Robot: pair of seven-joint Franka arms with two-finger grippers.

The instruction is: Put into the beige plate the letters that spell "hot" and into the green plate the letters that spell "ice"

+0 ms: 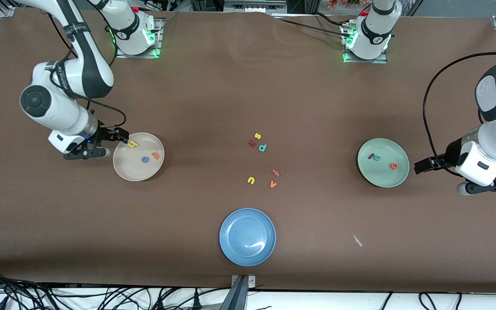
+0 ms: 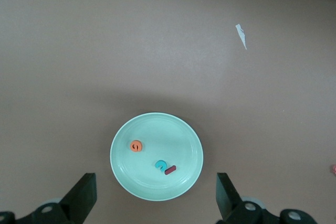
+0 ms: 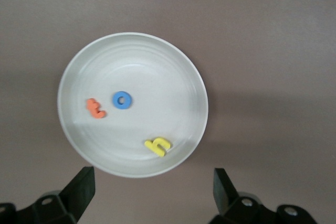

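Observation:
The beige plate lies toward the right arm's end of the table and holds the yellow h, blue o and orange t. My right gripper hovers open over the plate's edge nearest its arm, empty; its wrist view shows the beige plate, the h and the right gripper. The green plate toward the left arm's end holds the dark red i, teal c and orange e. My left gripper waits open beside it, also shown as the left gripper by the green plate.
A blue plate sits near the front edge. Loose letters lie mid-table: yellow s, teal d, a dark red letter, yellow u, orange v, a salmon letter. A white scrap lies nearer the camera.

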